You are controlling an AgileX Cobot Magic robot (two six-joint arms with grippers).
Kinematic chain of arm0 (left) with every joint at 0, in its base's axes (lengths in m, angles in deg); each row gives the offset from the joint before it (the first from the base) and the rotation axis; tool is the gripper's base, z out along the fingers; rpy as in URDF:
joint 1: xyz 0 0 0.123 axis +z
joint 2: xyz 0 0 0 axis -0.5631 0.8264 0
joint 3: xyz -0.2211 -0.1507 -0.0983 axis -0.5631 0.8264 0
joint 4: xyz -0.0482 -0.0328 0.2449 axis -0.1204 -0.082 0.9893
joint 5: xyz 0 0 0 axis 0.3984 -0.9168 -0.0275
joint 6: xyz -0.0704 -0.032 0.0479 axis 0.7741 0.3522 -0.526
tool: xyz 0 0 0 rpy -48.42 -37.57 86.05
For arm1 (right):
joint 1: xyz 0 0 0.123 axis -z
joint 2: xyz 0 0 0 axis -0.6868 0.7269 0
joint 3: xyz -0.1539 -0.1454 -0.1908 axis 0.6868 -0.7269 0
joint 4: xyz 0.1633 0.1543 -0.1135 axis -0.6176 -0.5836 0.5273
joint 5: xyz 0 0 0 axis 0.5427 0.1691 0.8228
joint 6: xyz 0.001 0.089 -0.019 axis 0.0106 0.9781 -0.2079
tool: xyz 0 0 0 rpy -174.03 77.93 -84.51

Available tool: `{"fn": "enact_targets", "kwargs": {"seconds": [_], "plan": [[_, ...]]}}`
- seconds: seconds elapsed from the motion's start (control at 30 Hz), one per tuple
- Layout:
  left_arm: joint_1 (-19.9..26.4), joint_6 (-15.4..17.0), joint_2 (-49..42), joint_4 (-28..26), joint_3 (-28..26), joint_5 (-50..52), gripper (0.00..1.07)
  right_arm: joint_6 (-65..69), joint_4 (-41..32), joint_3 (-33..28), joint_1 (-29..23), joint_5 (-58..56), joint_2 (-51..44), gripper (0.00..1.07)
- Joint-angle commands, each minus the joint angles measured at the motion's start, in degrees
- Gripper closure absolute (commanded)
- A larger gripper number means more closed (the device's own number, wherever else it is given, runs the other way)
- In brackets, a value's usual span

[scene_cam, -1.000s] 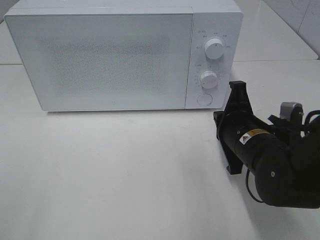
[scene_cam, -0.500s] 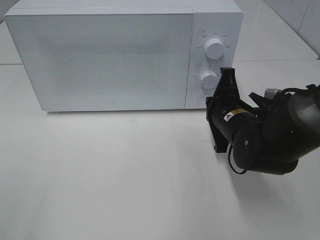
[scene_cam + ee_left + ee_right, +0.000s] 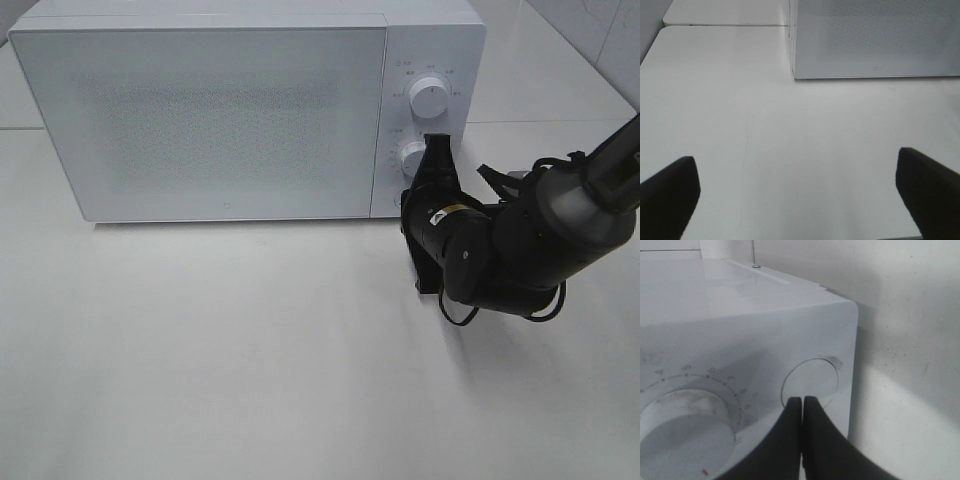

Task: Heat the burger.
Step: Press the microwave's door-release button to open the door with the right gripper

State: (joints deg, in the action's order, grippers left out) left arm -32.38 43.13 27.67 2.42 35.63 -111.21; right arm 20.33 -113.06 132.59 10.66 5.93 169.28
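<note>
Door-opening step, I judge: the right gripper (image 3: 802, 401), shut and empty, sits at the button (image 3: 812, 376) at five o'clock on the microwave (image 3: 220, 110) front; next, a firm press. The left gripper (image 3: 795, 162) gapes empty.

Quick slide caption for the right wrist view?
Shut right end effector tips at the microwave round button, beside a dial.

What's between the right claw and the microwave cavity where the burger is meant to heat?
The microwave door is shut flush across the front. No burger shows in any view. The right claw, shut, points its tip at the round button beside the door. Whether it touches the button is unclear.
</note>
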Motion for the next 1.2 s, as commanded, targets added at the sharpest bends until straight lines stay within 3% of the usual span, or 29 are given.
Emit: {"fn": "enact_targets", "kwargs": {"seconds": [0.03,0.43,0.67,0.83,1.2], "plan": [[0.2,0.0,-1.0,-0.2,0.3,0.2,0.07,-1.0,0.7,1.8,0.7,-0.2,1.0,1.07],[0.2,0.0,-1.0,-0.2,0.3,0.2,0.07,-2.8,-0.7,7.0,1.4,2.2,4.5,1.07],[0.2,0.0,-1.0,-0.2,0.3,0.2,0.07,-5.2,0.2,12.1,1.4,15.2,5.3,1.07],[0.2,0.0,-1.0,-0.2,0.3,0.2,0.07,-5.6,1.0,15.6,1.4,15.2,5.8,1.07],[0.2,0.0,-1.0,-0.2,0.3,0.2,0.07,-8.3,-1.1,14.0,1.4,4.4,4.0,1.07]]}}
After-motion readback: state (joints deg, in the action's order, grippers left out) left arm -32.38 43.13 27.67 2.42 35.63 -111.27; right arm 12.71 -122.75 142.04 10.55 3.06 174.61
